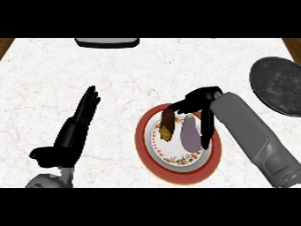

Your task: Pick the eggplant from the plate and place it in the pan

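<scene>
Purple, glossy eggplant (190, 133) lying on the red-rimmed floral plate (178, 173), the right hand (197, 100) arching over it with fingers spread either side, not yet clamped; risking it rolling away before reaching the dark round pan (284, 86); left hand (74, 130) resting, fingers straight.

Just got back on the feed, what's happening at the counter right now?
The robot's right hand is down over the red-rimmed plate, its fingers and thumb curled on either side of the purple eggplant, which lies on the plate. Whether the fingers touch it cannot be told. The dark pan sits to the right near the counter's edge, with nothing in it. The left hand rests open at the left, fingers straight.
</scene>
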`<state>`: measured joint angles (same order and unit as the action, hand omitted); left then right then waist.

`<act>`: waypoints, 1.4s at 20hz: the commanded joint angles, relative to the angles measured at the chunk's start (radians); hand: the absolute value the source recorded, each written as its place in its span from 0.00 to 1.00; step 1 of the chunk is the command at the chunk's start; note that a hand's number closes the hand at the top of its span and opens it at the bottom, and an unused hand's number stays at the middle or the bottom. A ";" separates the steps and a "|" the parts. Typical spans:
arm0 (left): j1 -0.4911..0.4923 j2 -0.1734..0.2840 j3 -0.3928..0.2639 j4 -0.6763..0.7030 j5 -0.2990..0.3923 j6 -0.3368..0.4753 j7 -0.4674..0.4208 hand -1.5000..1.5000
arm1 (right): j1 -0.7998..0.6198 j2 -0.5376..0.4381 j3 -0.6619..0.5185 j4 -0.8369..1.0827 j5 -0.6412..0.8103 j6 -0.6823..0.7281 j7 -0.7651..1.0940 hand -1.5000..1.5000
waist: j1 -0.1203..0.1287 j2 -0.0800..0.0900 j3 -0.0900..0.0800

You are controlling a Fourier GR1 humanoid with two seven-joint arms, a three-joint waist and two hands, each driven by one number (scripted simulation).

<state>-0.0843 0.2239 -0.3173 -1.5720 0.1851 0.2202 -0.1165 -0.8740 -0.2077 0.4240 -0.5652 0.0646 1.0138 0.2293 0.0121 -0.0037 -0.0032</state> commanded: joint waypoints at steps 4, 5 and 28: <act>0.043 -0.029 0.016 0.035 -0.024 -0.033 -0.056 0.50 | 0.045 0.051 -0.045 0.046 0.064 -0.044 -0.029 0.00 | -0.002 0.006 0.003; -0.004 0.001 0.071 0.118 0.012 -0.098 -0.100 0.50 | 0.045 0.038 -0.040 0.048 0.078 -0.038 -0.067 0.00 | -0.003 0.008 0.003; -0.006 -0.058 0.045 0.044 -0.054 -0.049 -0.008 0.50 | 0.183 0.050 0.096 -0.093 0.285 -0.050 -0.244 1.00 | -0.003 0.007 0.004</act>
<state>-0.0776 0.1749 -0.2717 -1.5378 0.1412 0.1676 -0.1327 -0.7522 -0.2087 0.4764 -0.6872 0.3235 0.9498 0.0031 0.0064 -0.0343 -0.0205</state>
